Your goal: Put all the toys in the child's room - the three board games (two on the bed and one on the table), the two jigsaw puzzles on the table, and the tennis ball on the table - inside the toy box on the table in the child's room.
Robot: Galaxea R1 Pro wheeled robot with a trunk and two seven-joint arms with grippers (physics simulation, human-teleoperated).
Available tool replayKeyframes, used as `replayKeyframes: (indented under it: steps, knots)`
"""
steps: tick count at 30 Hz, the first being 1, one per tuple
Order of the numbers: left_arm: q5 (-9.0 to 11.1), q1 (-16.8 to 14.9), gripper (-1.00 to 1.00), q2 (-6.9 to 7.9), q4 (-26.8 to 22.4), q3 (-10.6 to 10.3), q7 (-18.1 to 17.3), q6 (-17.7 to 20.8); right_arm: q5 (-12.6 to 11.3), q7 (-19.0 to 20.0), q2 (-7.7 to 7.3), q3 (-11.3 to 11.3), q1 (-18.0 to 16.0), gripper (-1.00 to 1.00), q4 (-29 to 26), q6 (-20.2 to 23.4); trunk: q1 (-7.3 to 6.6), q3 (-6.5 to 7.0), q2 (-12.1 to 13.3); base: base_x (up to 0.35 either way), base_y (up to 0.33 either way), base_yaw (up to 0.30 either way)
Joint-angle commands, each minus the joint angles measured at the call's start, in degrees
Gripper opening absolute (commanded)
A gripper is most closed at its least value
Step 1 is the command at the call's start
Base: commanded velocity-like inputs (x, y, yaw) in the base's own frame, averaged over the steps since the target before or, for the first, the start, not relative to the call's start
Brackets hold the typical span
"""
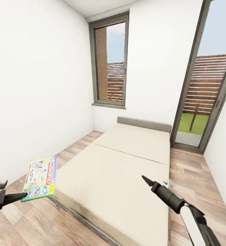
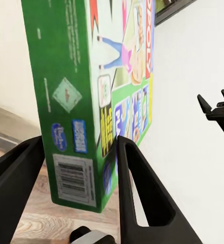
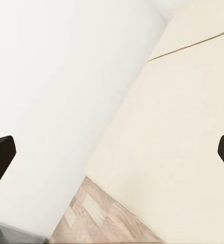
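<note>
A board game point(image 1: 41, 179), a thin flat box with a green, white and yellow Monopoly lid, hangs tilted above the floor by the bed's near left corner. My left gripper point(image 1: 22, 195) is shut on its lower edge. The left wrist view has the box point(image 2: 76, 101) standing between both black fingers point(image 2: 142, 193). The bed point(image 1: 126, 164), two cream mattresses on a grey frame, stretches ahead in the child's room. My right gripper point(image 1: 145, 179) hovers over the near mattress. It is open, its tips far apart in the right wrist view point(image 3: 112, 157), with nothing between them.
A white wall point(image 1: 34, 102) runs close along the left, leaving a narrow strip of wood-plank floor point(image 1: 75, 147) beside the bed. A tall window point(image 1: 111, 61) stands behind the headboard. A glass door point(image 1: 208, 85) is at the right, with floor in front of it.
</note>
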Motion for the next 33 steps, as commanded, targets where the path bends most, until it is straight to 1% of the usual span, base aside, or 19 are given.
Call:
replayKeyframes:
  steps: [1, 20, 23, 26, 29, 33]
  knots:
    - [-0.1, -0.1, -1.0, -0.04, 0.0, 0.0, -0.3, 0.6, -0.4, 0.1, -0.01, -0.1, 0.0, 1.0, 0.2, 0.5, -0.22, 0.12, 0.4, 0.0, 0.0, 0.233]
    - [-0.1, -0.1, -1.0, -0.63, -0.3, 0.0, -0.3, 0.6, -0.3, 0.1, 0.04, 0.0, 0.0, 1.0, 1.2, 0.1, -4.4, 3.53, 8.0, 0.0, 0.0, 0.2]
    - [-0.1, -0.1, -1.0, -0.65, -0.3, 0.0, -0.3, 0.6, -0.4, 0.1, 0.03, 0.0, 0.0, 1.0, 1.4, -0.2, -5.06, 4.07, 9.2, 0.0, 0.0, 0.063]
    - [-0.2, -0.1, -1.0, -1.03, -0.3, -0.1, -0.3, 0.5, -0.8, 0.2, -0.03, 0.0, 0.0, 1.0, 1.6, -2.4, -5.72, 4.61, 10.4, 0.0, 0.0, 0.016]
    - [-0.2, -0.1, -1.0, -1.34, -0.3, -0.1, -0.3, 0.5, -0.8, 0.1, -0.04, 0.0, 0.0, 1.0, 1.6, -3.7, -6.37, 5.14, 11.6, 0.0, 0.0, 0.004]
    - [-0.2, -0.1, -1.0, -1.4, -0.3, -0.1, -0.3, 0.5, -0.9, 0.1, -0.04, 0.0, 0.0, 1.0, 1.6, -3.9, -7.25, 5.86, 13.2, 0.0, 0.0, 0.001]
